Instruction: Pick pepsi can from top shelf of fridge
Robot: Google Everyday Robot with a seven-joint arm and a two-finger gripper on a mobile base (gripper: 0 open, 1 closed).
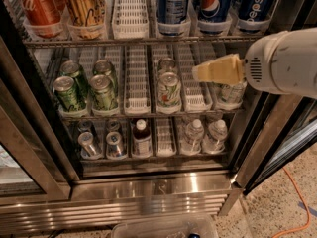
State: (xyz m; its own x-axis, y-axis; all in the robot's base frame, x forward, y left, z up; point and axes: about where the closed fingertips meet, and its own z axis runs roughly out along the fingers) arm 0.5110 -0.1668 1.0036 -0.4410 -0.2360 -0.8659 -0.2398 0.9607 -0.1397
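Observation:
The pepsi can [257, 6], blue with white lettering up its side, stands at the right end of the top shelf [130, 14] in the open fridge [148, 202]. To its left are a blue can with the round logo [215, 4] and a blue can with a white small-print panel [171, 4]. My gripper [200, 72], cream-coloured on a white arm [285, 61], points left in front of the middle shelf. It is below and left of the pepsi can and holds nothing that I can see.
A red cola can [37, 6] and a gold can [86, 6] stand top left. Green cans [86, 86] stand at the left of the middle rack, water bottles [205, 135] and a dark bottle [142, 138] on the lower one. An orange cable [292, 192] lies on the floor at the right. A clear tub [163, 227] is below.

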